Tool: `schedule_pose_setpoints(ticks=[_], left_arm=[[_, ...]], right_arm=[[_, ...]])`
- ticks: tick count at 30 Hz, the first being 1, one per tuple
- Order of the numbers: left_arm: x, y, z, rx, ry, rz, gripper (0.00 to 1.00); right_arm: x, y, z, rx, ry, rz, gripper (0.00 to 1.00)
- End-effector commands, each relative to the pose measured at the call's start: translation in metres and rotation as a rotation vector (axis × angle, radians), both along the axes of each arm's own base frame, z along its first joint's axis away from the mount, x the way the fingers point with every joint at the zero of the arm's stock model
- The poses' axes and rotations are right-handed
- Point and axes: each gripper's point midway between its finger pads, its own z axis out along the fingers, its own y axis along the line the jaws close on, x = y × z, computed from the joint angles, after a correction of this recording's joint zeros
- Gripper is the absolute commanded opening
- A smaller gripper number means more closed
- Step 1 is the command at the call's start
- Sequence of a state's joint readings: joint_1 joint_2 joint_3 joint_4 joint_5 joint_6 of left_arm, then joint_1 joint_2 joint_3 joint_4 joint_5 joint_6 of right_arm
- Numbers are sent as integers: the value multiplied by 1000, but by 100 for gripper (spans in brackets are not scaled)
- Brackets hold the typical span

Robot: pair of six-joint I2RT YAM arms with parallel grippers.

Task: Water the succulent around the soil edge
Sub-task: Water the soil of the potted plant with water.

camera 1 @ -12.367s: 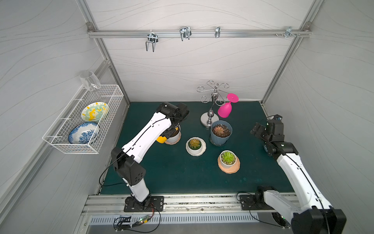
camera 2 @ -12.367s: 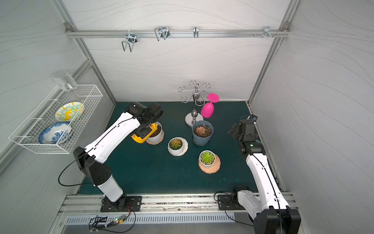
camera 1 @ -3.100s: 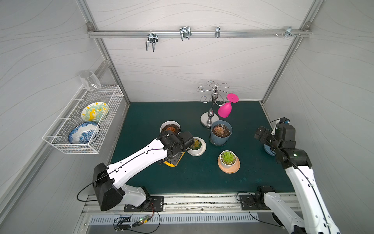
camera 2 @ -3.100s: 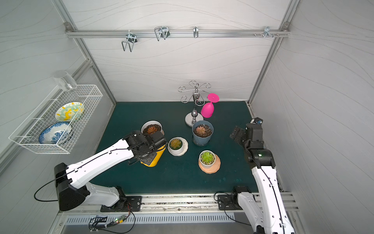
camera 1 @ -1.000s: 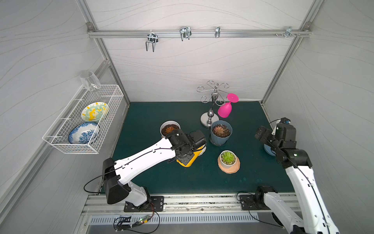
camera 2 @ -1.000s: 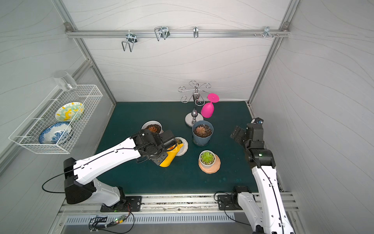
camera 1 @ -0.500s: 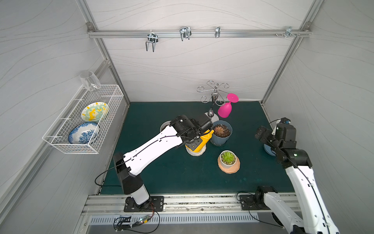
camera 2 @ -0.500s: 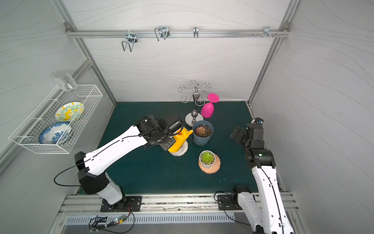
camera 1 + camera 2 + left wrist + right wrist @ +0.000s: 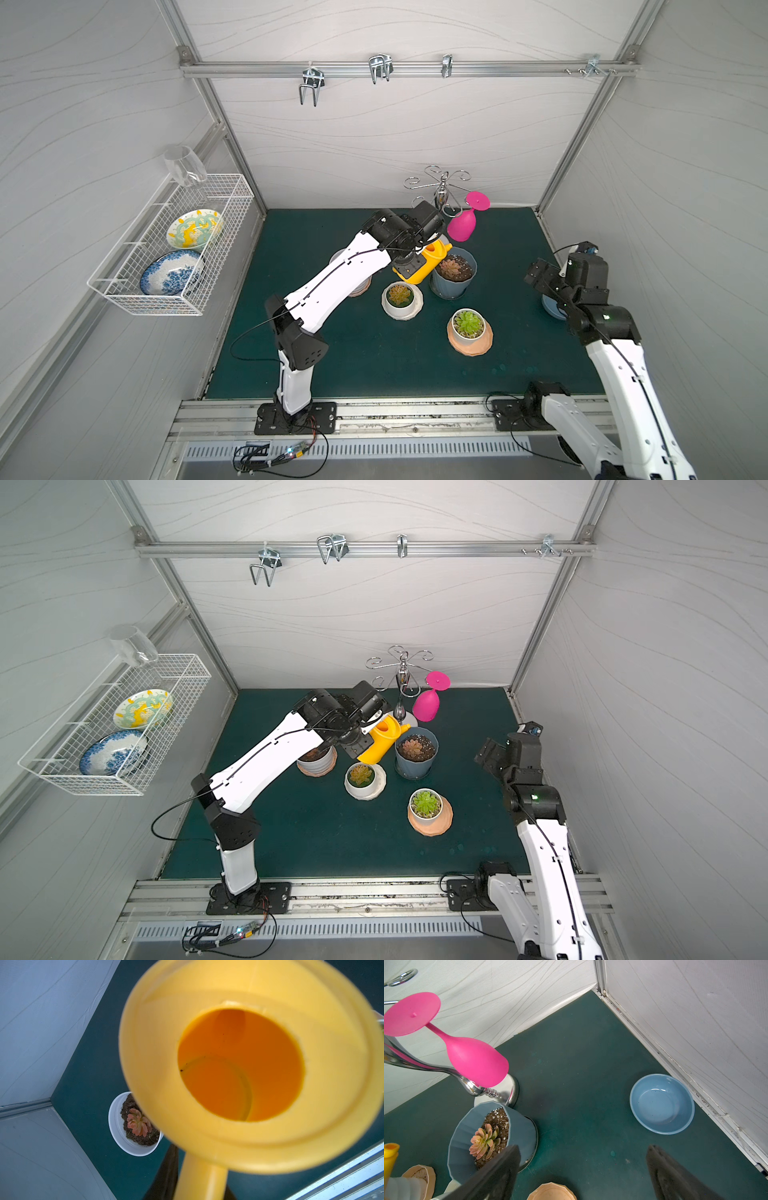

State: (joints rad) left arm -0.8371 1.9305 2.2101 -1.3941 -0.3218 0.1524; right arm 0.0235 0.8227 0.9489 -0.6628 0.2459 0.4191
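My left gripper (image 9: 406,262) is shut on the handle of the yellow watering can (image 9: 426,261), which hangs in the air beside the blue-grey pot (image 9: 453,286). The spout tip (image 9: 405,728) sits at the pot's back left rim, next to the pink-green succulent (image 9: 413,746) in dark soil. In the left wrist view the can (image 9: 239,1064) fills the frame and dark fingers (image 9: 166,1169) flank its handle. My right gripper (image 9: 583,1159) stands open and empty above the mat, to the right of that pot (image 9: 521,1132).
In both top views, a white pot with a succulent (image 9: 401,296) and a green succulent on a terracotta saucer (image 9: 469,332) stand in front of the blue-grey pot. Another white pot (image 9: 316,759) lies under my left arm. A pink glass (image 9: 462,226) hangs behind; a blue bowl (image 9: 662,1103) sits by the right wall.
My left arm has lifted the watering can from low in front of the white pots and carried it back and right, to the blue-grey pot's rim. The right arm has moved a little.
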Motion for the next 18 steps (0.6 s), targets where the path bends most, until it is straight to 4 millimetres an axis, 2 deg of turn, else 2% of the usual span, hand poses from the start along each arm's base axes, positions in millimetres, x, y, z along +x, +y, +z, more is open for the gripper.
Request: schedule_pose_setpoints(ticks=[1,10,18], left_arm=[[16,-1,5,51,-45,-35,0],[38,4,-11,139,-58,-37,0],[44,10,-16,207,-68,-43,0]], right_arm=[[0,-5,1,-3,1,-25,99],[2,-5,-4,-1,10,-25,99],[3,-5,-5,0,13,-26,99]])
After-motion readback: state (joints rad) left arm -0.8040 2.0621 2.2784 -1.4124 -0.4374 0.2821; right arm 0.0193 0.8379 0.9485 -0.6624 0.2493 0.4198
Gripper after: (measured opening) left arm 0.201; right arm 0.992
